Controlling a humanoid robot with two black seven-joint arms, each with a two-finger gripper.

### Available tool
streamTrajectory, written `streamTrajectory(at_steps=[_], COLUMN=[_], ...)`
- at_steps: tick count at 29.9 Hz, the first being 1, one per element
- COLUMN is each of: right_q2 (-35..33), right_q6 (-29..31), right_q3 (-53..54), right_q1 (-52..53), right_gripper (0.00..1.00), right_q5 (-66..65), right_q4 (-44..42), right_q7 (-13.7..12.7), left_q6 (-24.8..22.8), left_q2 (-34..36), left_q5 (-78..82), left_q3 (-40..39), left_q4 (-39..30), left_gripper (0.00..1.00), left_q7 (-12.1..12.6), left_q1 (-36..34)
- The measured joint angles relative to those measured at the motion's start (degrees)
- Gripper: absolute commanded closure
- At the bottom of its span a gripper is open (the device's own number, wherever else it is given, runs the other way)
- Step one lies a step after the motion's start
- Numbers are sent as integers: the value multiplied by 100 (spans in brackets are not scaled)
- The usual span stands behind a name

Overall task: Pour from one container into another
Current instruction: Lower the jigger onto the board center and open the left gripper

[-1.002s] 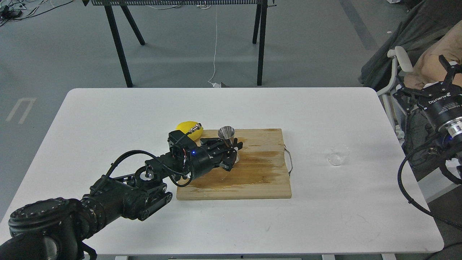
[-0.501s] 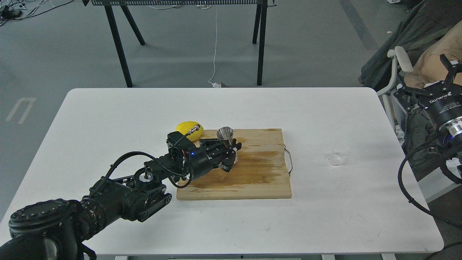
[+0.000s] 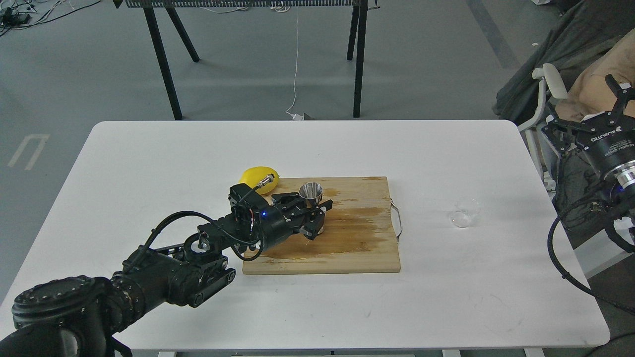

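Note:
The shiny steel jigger point(image 3: 311, 190) stands upright on the left part of the wooden cutting board point(image 3: 357, 248). My left gripper point(image 3: 313, 213) is opening around its narrow waist, and its lower cone is mostly hidden by the fingers. The small clear cup point(image 3: 465, 212) sits alone on the white table point(image 3: 149, 163), right of the board. My right gripper point(image 3: 618, 94) hangs open beyond the table's right edge, well away from the cup.
A yellow lemon point(image 3: 257, 178) lies just behind my left wrist, off the board's back left corner. The board shows a dark wet stain point(image 3: 347, 233) and has a wire handle point(image 3: 398, 220) on its right side. A chair with clothes stands at far right.
My left gripper has drawn slightly back toward me, and the jigger has come with it, now sitting a little nearer on the board. The right arm and the cup have barely moved.

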Motion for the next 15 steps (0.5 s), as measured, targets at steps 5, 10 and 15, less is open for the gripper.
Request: streamTrajectory(at_steps=[5,10,15], right_q2=[-1,-3,-3], right_q6=[0,0,0], right_q3=[0,0,0], right_q1=[0,-13,-17], right_gripper=[1,1,1], right_q5=[0,0,0], right_q4=[0,0,0], right_q7=[0,0,0], left_q6=[6,7,-14], left_q2=[0,0,0], left_q5=[-5,-9,-9], left_q3=[-5,-10,-12], left_q4=[-3,-53,-77], left_gripper=[17,8,8], left_q7=[0,0,0], left_q1=[0,2,9])
